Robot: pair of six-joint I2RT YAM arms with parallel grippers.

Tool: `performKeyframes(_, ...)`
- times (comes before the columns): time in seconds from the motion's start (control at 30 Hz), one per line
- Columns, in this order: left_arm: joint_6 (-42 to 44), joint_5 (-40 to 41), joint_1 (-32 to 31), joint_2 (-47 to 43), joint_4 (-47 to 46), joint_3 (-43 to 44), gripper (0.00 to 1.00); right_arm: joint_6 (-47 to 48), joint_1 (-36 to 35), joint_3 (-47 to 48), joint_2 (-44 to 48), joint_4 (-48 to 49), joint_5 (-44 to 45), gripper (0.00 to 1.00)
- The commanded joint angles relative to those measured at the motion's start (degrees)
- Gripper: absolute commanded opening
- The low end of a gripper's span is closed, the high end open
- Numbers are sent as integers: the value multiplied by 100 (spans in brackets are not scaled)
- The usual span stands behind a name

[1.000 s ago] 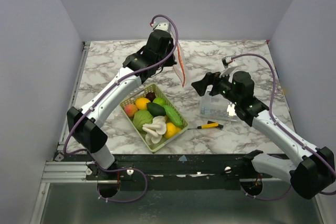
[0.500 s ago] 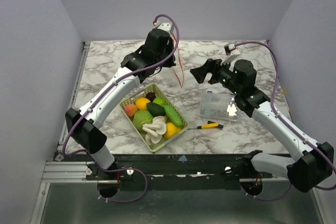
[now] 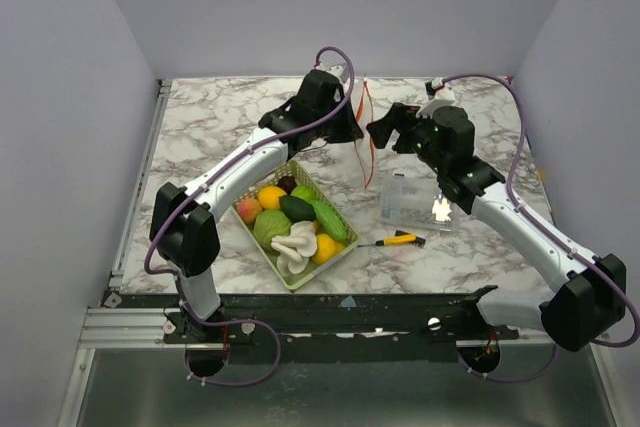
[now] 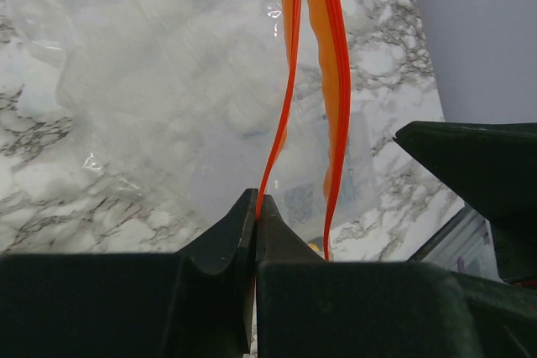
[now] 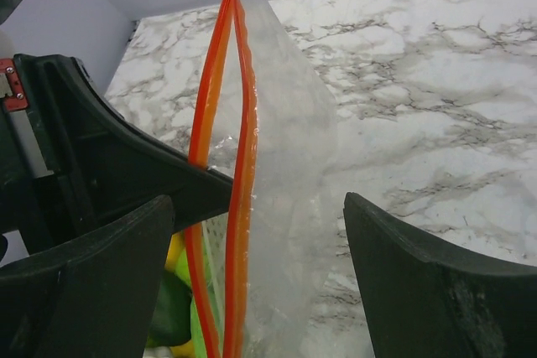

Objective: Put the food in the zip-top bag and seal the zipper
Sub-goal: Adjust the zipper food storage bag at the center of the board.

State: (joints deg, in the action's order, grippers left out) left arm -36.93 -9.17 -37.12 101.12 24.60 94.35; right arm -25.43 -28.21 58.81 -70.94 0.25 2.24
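Thin clear plastic, soft and crinkly: the bag point(image 5: 285, 173) should be light, limp and slippery, and I expect it to fold wherever I leave it unsupported. The one firm part is the red-orange zipper point(image 5: 239, 123) along its mouth, so that is where I would hold it.

My left gripper point(image 4: 256, 211) is clamped on one lip of that strip, with the bag hanging in the air from its fingertips. The other lip bows away just beside the pinch, so the mouth is slightly parted. My right gripper point(image 5: 258, 197) is spread wide, one finger on either side of the bag, gripping nothing. I judge it should take the free lip to pull the mouth wider.

The food point(image 3: 295, 215) lies below the left gripper, back toward that arm's base, in a basket point(image 3: 325, 265). I count nine pieces, though some overlap. They look hard, smooth and likely to roll.

There is one bag, one basket, one clear box point(image 3: 410, 202) and one screwdriver point(image 3: 398, 240), the last two under the right arm.
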Motion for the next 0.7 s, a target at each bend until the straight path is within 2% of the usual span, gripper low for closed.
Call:
performKeyframes(0.0, -447, -604, 10, 89, -528, -57, 0, 209, -84, 322, -153, -430, 613, 83)
performKeyframes(0.17, -617, -666, -5, 125, -605, -102, 0, 266, -298, 754, -471, -975, 1415, 68)
performKeyframes(0.43, -719, -735, -30, 207, -623, -72, 0, 407, -869, 1078, -851, -1372, 2829, 68)
performKeyframes(0.57, -716, -722, -26, 199, -602, -85, 0, 705, -1151, 1271, -1103, -1561, 3621, 63)
performKeyframes(0.67, -691, -706, -24, 190, -551, -72, 0, 944, -1219, 1293, -1170, -1538, 3429, 63)
